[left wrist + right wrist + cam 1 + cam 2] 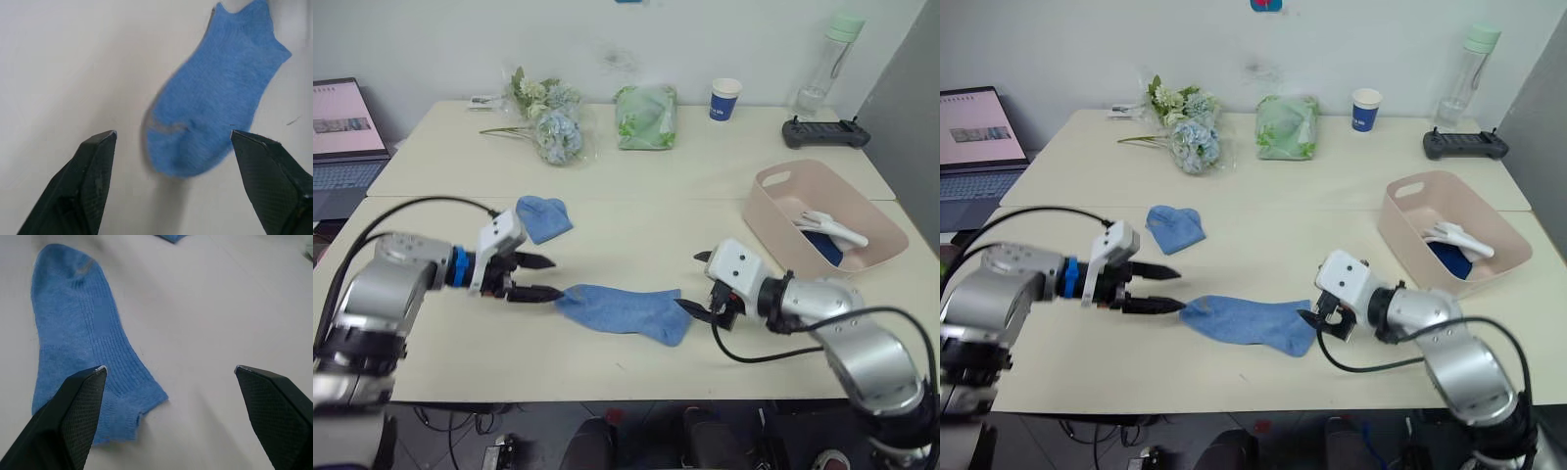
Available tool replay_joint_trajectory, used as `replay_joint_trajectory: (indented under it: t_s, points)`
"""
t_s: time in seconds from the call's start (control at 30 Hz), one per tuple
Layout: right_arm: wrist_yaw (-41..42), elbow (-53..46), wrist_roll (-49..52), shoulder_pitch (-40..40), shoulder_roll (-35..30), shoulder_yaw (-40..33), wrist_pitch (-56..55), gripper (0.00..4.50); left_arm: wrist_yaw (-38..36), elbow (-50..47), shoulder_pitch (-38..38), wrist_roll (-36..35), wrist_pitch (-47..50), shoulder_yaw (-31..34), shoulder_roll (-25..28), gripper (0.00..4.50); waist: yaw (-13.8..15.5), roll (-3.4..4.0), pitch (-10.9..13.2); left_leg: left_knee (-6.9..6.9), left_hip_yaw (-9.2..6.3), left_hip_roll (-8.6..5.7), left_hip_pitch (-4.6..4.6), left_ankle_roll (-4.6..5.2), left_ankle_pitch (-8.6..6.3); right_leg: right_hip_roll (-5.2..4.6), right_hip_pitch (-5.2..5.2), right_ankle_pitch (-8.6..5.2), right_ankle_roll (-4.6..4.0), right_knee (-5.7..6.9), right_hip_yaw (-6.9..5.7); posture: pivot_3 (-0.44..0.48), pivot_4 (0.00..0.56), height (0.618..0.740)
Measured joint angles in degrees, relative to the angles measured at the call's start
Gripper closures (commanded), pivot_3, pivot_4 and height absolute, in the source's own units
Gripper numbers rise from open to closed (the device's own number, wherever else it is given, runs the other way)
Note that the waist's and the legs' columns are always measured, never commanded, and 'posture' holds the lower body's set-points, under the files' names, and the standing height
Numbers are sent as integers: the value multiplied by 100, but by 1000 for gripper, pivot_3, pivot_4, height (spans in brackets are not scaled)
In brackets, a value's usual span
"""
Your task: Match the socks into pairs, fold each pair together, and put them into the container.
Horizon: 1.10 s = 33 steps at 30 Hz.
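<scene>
**Light blue sock stretched flat between two open grippers**

The pale pink oblong plastic tub (pixel 773 211) at three o'clock holds white and navy socks. The flat light blue sock (pixel 625 310) lies centre; left gripper (pixel 536 278) at nine, right gripper (pixel 697 284) at three, both spread wide, gripping nothing

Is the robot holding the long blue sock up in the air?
No, the long blue sock lies flat on the table, with both grippers open at its two ends.

Along the far side of the desk (pixel 636 176) lie a bunch of flowers (pixel 548 117), a green bag (pixel 646 117), a blue paper cup (pixel 725 99), a clear bottle (pixel 827 64) and a black controller (pixel 824 132). A laptop (pixel 342 132) sits off its left end.
</scene>
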Motion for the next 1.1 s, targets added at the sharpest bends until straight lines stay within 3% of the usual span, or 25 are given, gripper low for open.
replay_joint_trajectory:
  t_s: [0.2, 0.3, 0.33, 0.43, 0.67, 0.8, 1.1]
  points:
    - [-814, 250, -168, 636, 367, 126, -93, 0, 1180, -602, 439, -57, 436, 82, -523, 659, 25, -9, -14, -2, 1, -3, 2, -1, 0, -2, 6, 0, 0, -10, 1, 0, 150, 740]
    - [-978, 534, -105, 923, 587, 69, -149, 582, 1712, -826, 568, -77, 617, 205, -826, 623, 23, 6, -27, -2, 6, -2, 14, 0, 0, -3, 12, 0, 0, -6, 6, 0, 150, 740]
    - [-1002, 569, -62, 940, 637, 79, -149, 923, 1813, -874, 576, -99, 710, 210, -870, 623, 22, 11, -38, -3, 6, -2, 20, 0, 0, -2, 17, 0, 0, -5, 7, 0, 150, 740]
    - [-994, 571, 51, 980, 632, 147, -153, 2019, 2142, -1120, 655, -282, 1151, 328, -1025, 1243, 18, 25, -61, -6, 13, -3, 31, 1, -1, 0, 24, -1, 1, -6, 9, 0, 150, 740]
    - [-1006, 554, 279, 1014, 635, 257, -129, 4500, 2546, -1316, 870, -507, 1514, 475, -1065, 3348, 13, 27, -90, -12, 16, -2, 35, 1, -1, 0, 24, -1, 2, -9, 13, 0, 150, 740]
    - [-1014, 533, 429, 999, 625, 233, -47, 4500, 2704, -1625, 1203, -628, 1558, 591, -1070, 4468, 14, 28, -92, -13, 14, 0, 35, 0, -2, -1, 24, -1, 1, -11, 16, 0, 150, 740]
    - [-718, 167, 966, 927, 255, 152, 362, 4500, 2786, -2343, 2175, -1128, 1740, 1118, -970, 4468, -5, 28, -91, -18, 12, 4, 34, 0, -2, 0, 23, -1, 1, -16, 13, 0, 150, 740]
